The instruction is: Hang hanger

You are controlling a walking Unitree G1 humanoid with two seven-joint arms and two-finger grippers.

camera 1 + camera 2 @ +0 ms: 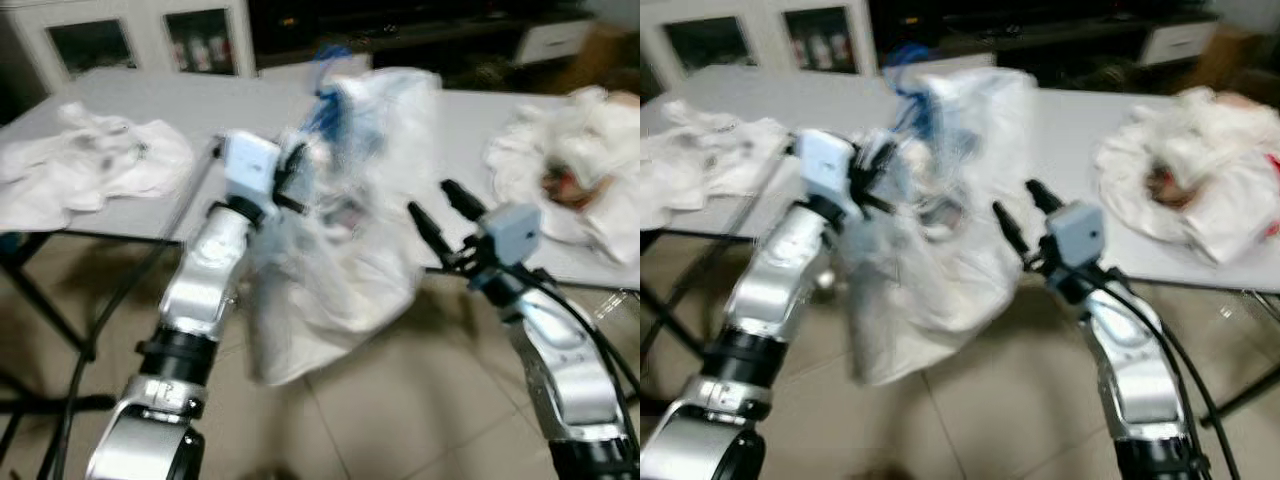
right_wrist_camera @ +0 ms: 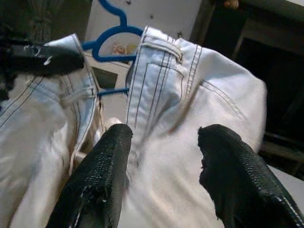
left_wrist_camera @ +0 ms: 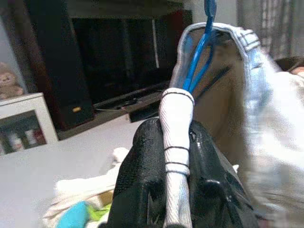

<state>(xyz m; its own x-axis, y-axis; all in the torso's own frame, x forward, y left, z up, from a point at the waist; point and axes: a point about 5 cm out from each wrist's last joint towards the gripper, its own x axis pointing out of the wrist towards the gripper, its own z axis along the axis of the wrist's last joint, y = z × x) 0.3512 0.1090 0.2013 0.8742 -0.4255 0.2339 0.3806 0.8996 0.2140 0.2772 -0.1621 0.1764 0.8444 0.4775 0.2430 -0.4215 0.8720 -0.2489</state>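
A pale white denim garment [image 1: 340, 250] hangs on a blue hanger [image 1: 325, 105] in front of the table, held up in the air. My left gripper [image 1: 290, 175] is at its upper left edge. In the left wrist view this gripper [image 3: 176, 156] is shut on a stitched seam of the garment, and the blue hanger [image 3: 202, 52] rises just beyond it. My right gripper [image 1: 440, 210] is open to the right of the garment, at about mid height. In the right wrist view its fingertips [image 2: 114, 142] stand apart just short of the cloth, with the hanger's hook [image 2: 111, 35] above.
A grey table [image 1: 180, 110] stands behind the garment, with a heap of white clothes [image 1: 90, 160] on its left and another [image 1: 580, 170] on its right. Black table legs [image 1: 60, 320] stand at the left. A white glass-door cabinet [image 1: 130, 40] is behind.
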